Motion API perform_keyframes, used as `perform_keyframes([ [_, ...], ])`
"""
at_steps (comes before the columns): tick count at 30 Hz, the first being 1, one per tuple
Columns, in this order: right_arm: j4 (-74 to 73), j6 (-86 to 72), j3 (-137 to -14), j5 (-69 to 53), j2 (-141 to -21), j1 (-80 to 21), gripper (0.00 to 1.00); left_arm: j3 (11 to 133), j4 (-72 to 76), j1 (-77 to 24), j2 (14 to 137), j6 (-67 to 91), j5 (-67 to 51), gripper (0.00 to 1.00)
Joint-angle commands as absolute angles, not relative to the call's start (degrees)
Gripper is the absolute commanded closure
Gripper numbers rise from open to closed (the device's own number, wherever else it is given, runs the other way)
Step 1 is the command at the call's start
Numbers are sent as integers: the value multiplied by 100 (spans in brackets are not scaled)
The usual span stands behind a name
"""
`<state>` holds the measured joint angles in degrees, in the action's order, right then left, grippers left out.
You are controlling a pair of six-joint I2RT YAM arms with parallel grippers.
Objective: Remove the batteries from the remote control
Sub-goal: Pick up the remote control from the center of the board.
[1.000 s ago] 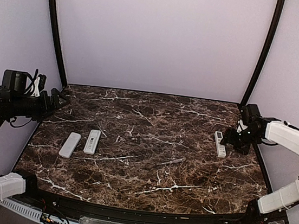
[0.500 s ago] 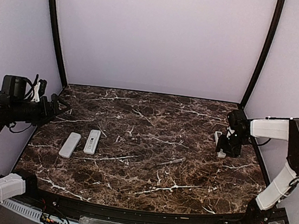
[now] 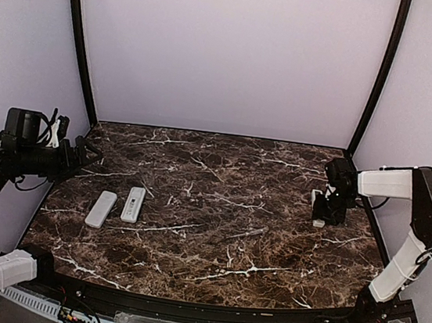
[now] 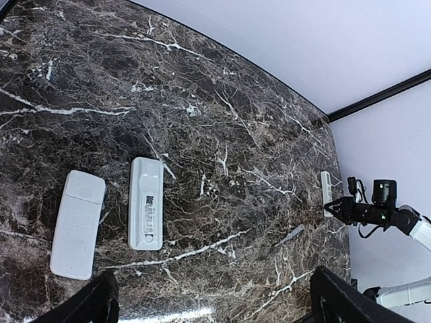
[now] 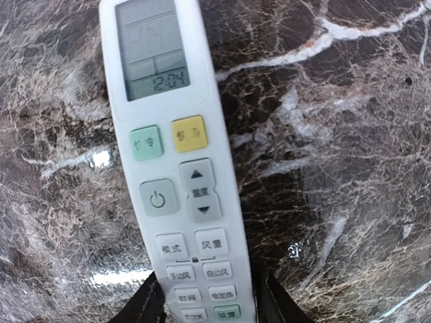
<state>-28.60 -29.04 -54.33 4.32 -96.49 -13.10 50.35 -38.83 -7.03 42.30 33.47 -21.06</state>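
Glossy marble-look table point(image 3: 218, 209), matt white plastic remote point(image 5: 175, 168), prob. rubbery btns point(image 5: 156, 199).

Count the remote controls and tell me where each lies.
3. Two near the table's left edge, side by side: outer remote, inner remote. Third remote at the right edge, between the right end effector's fingers.

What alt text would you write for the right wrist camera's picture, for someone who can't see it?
A white remote control lies face up on a dark marble table, its small screen reading 12:04 above green, yellow and power buttons. At the bottom edge the right gripper straddles its lower end, one black finger on each side; contact is unclear.
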Motion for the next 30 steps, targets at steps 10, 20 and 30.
perform_keyframes([
  [10,-2764,-2766,-5422,524,-9059,-1395,80,5132,-3992,-746,4371,2831,-2786,2],
  [20,-2632,-2124,-5221,-1965,-7294,-1738,81,4768,-2440,-2695,5049,3807,-2840,2],
  [30,-2341,-2386,-5098,-2278,-6402,-3825,80,5487,-1120,-4241,6367,4552,-2367,1],
])
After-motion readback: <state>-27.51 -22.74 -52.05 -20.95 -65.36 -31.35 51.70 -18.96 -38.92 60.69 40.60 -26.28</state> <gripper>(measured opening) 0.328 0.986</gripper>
